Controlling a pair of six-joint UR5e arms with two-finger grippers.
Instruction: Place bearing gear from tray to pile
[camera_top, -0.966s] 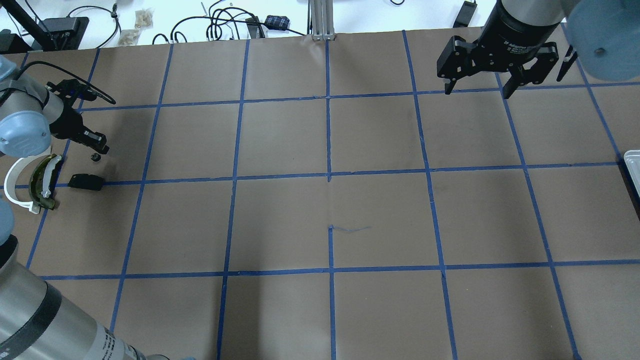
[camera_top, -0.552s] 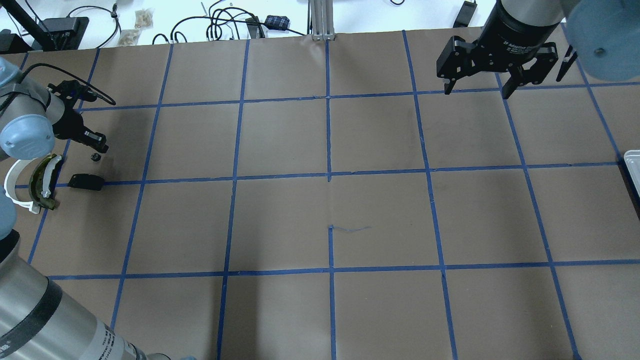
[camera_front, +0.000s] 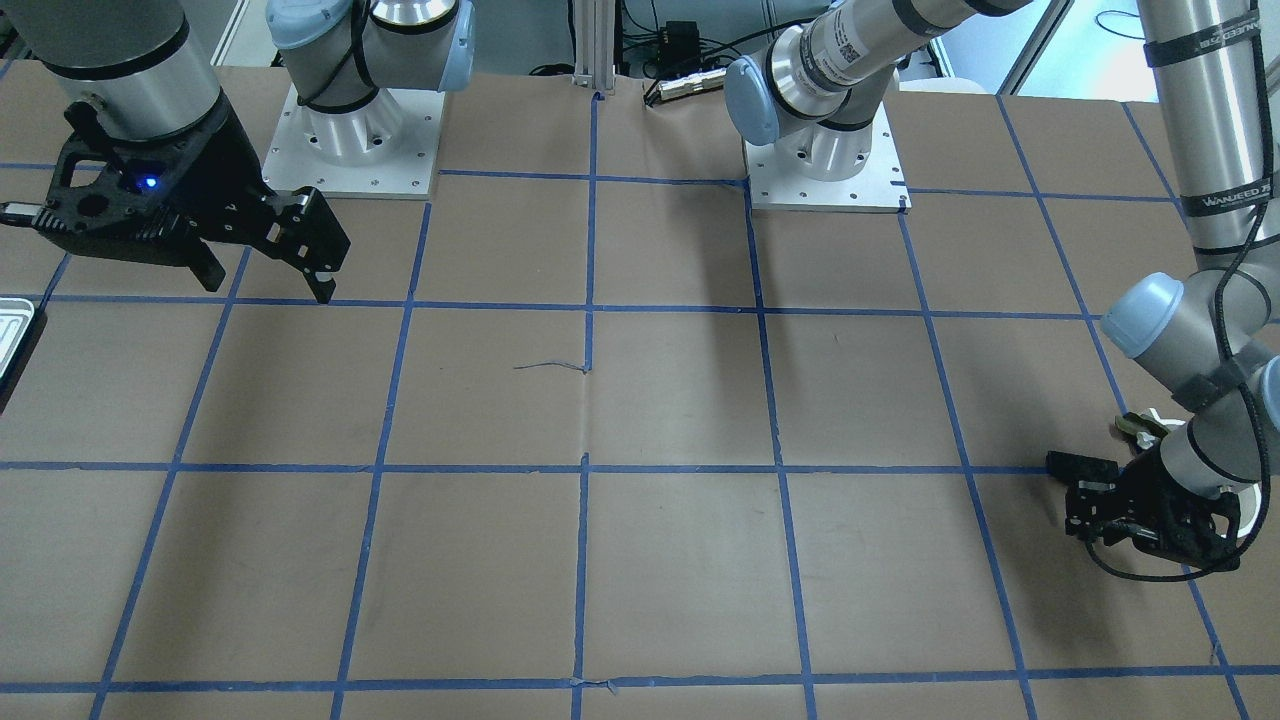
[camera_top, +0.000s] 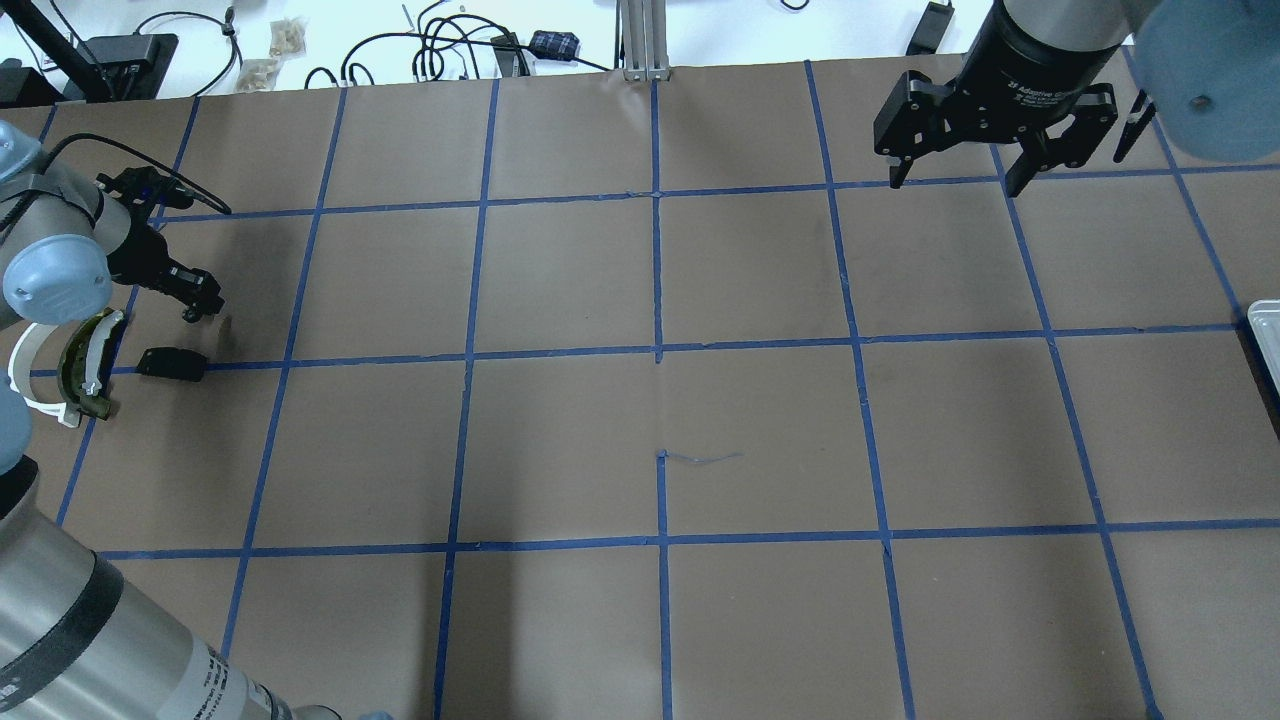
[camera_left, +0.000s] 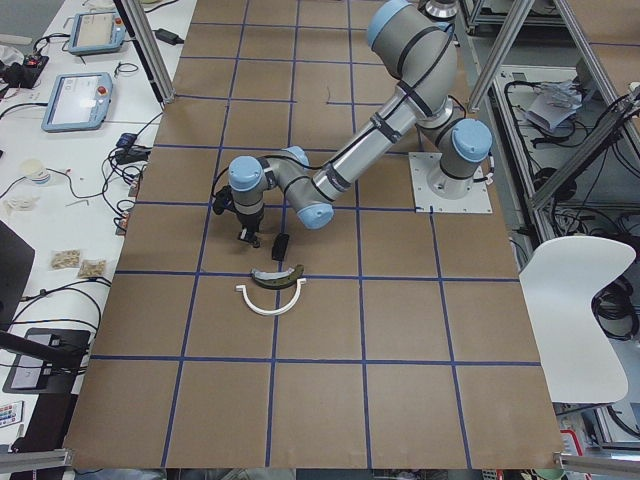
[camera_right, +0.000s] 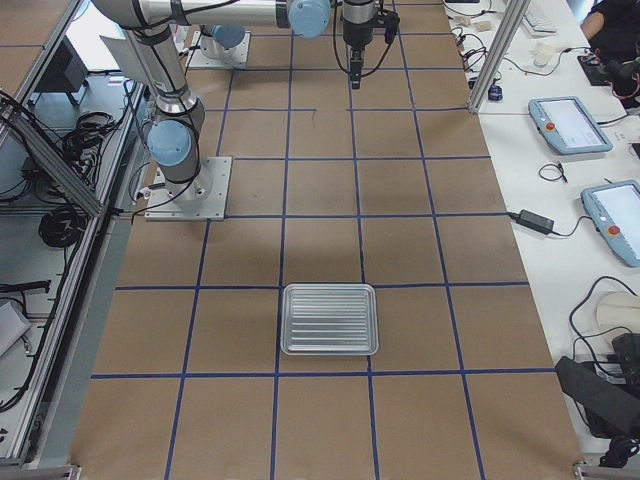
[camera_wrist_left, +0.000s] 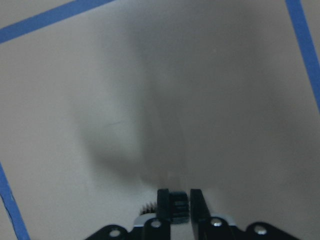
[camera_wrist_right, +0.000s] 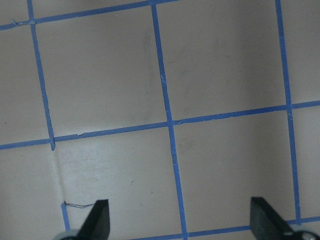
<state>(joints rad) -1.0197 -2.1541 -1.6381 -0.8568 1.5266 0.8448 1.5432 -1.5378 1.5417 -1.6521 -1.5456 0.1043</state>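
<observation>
My left gripper (camera_top: 197, 305) is at the table's far left, opening around the tiny black bearing gear (camera_wrist_left: 174, 206), which sits between the two fingertips in the left wrist view. It hangs just beyond the pile: a flat black plate (camera_top: 172, 363), a dark olive curved piece (camera_top: 78, 365) and a white half-ring (camera_top: 25, 375). The ridged silvery tray (camera_right: 330, 320) lies at the table's right end; only its edge (camera_top: 1266, 330) shows in the overhead view. My right gripper (camera_top: 955, 180) is open and empty, high over the far right of the table.
The table is brown paper with a blue tape grid. Cables and small devices (camera_top: 450, 45) lie beyond the far edge. The two arm bases (camera_front: 825, 160) stand at the robot's side. Tablets (camera_right: 570, 125) and cables are on a side bench.
My left gripper has shifted slightly toward the black plate, and its elbow has moved a little. The right arm has not moved.
</observation>
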